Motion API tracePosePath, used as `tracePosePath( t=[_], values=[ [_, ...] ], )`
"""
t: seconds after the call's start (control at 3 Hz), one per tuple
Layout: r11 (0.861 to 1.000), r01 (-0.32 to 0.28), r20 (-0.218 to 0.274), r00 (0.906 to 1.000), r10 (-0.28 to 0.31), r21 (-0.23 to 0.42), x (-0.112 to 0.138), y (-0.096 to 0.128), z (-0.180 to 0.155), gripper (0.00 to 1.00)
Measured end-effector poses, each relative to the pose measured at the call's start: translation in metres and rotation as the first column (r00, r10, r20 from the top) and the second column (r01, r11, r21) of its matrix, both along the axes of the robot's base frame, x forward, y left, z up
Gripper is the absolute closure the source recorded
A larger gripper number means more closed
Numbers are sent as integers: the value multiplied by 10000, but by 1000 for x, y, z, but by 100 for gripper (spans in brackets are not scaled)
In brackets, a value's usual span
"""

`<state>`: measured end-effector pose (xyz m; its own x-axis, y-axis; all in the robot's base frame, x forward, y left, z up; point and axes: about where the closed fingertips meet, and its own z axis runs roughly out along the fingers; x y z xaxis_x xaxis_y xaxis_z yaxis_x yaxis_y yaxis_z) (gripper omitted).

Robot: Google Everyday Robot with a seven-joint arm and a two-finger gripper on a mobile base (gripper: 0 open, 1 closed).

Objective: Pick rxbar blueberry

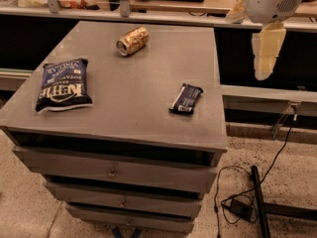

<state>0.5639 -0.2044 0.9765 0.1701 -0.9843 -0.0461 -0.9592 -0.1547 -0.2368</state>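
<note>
The rxbar blueberry [186, 98] is a small flat dark navy bar with pale print. It lies on the right part of the grey cabinet top [143, 73], near the right edge. My gripper [266, 51] hangs in the air at the upper right, beyond the cabinet's right edge. It is above and to the right of the bar and touches nothing. It holds nothing.
A blue chip bag [63, 84] lies at the left of the top. A gold can [132, 40] lies on its side at the back. Drawers [114, 172] sit below. A black cable and adapter [240, 207] lie on the floor at the right. A counter runs behind.
</note>
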Motion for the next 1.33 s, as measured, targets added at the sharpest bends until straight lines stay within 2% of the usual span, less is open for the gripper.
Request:
tracePosePath(
  t=[0.33,0.67,1.0,1.33],
  values=[
    [9736,-2182,-450,9754,2156,-662,8,-3,-27,0],
    [9187,-3834,-953,9221,3750,-949,9,-8,-49,0],
    [8932,-4363,-567,8998,4326,-1092,19,-5,-47,0],
    [8537,-5152,-831,8565,5095,-764,17,16,-58,0]
  ],
)
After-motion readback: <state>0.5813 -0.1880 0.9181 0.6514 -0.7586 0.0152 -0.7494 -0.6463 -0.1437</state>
